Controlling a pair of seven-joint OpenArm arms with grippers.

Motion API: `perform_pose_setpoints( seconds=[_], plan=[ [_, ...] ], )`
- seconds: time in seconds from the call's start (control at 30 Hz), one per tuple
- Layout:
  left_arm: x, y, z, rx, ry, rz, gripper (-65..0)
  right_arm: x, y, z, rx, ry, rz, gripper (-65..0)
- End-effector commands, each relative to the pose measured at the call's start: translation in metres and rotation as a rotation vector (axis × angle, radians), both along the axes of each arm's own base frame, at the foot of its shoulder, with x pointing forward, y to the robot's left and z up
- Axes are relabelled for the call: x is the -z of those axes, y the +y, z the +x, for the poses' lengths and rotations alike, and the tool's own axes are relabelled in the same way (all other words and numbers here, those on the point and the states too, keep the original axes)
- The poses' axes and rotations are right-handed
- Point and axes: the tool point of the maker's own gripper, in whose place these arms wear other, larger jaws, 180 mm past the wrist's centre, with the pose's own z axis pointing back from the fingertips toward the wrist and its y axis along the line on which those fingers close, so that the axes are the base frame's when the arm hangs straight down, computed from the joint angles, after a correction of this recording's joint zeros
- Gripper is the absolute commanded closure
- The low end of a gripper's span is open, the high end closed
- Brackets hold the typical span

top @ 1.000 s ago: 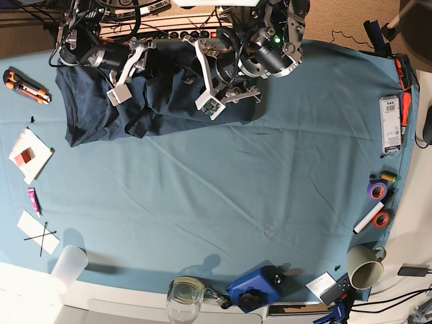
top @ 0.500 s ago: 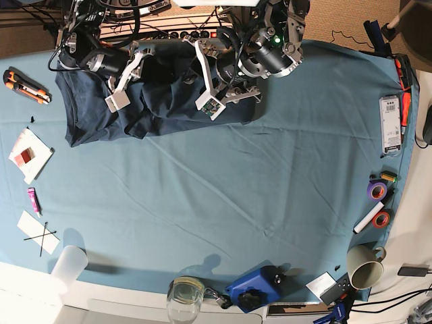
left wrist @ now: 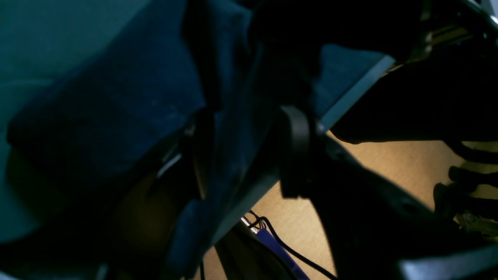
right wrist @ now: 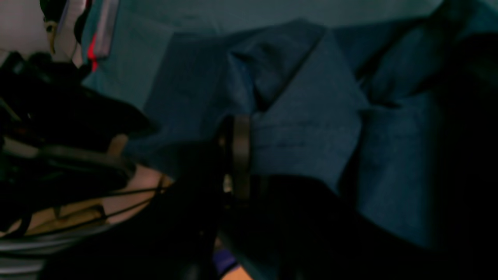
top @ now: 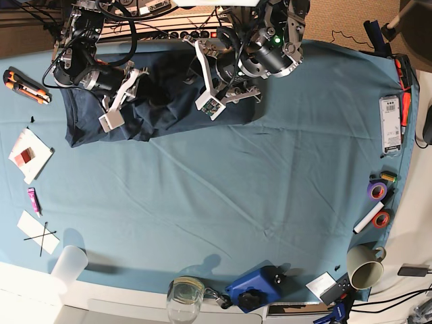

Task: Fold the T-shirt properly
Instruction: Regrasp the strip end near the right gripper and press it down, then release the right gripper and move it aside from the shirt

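**Q:** Where is the shirt, and what do the two claws have hold of?

**A:** Seen from above, the dark slate-blue T-shirt (top: 162,101) lies bunched and creased along the far edge of the table, on a lighter teal tablecloth (top: 270,182). Both arms reach over it. The right gripper (top: 138,71), on the left of the overhead view, sits over the shirt's left part. Its jaws are closed, and in the right wrist view a fold of the T-shirt (right wrist: 303,128) is drawn up against its black finger (right wrist: 239,155), so it appears to pinch the cloth. The left gripper (top: 226,74) hangs at the shirt's far edge with its jaws partly open. In the left wrist view the T-shirt (left wrist: 116,116) drapes by the dark finger (left wrist: 297,130), but I cannot tell whether anything is gripped.

**Q:** What else is on the table?

**A:** An orange utility knife (top: 25,86) lies near the shirt's left end. A paper cup (top: 364,266), a glass (top: 185,295) and rolls of tape (top: 378,190) sit well apart, along the near and right edges.
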Motion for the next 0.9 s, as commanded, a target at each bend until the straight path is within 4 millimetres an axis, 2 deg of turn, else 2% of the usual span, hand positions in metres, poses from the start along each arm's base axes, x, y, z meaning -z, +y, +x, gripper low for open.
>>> perform_pose_setpoints(
  seconds=[0.0,0.13,0.37,0.43,0.57,0.7,0.87],
  plan=[
    [-0.012,-0.007,0.004,-0.003,-0.029,-0.047,-25.3,-0.011,-0.002,0.008,0.007,-0.046,0.011,0.0],
    [-0.002,-0.006,0.002,-0.001,-0.012,-0.021,-25.3,-0.013,-0.010,0.010,0.030,-0.054,0.003,0.0],
    [0.011,0.004,0.006,-0.016,-0.019,0.061,-25.3,-0.019,-0.045,0.015,0.140,-0.078,-0.029,0.0],
    [0.015,0.002,0.005,-0.014,-0.010,0.060,-25.3,-0.022,-0.047,0.015,0.152,-0.087,-0.017,0.0],
    [0.036,0.002,-0.003,0.002,0.043,0.095,-25.3,-0.026,-0.045,0.016,0.150,-0.098,0.004,0.0],
    [0.064,0.013,-0.009,-0.010,0.095,0.196,-25.3,-0.027,-0.049,0.017,0.146,-0.099,-0.013,0.0],
    [0.084,0.044,-0.010,-0.068,0.130,0.334,-25.3,-0.029,-0.060,0.017,0.133,-0.102,-0.053,0.0]
  ],
)
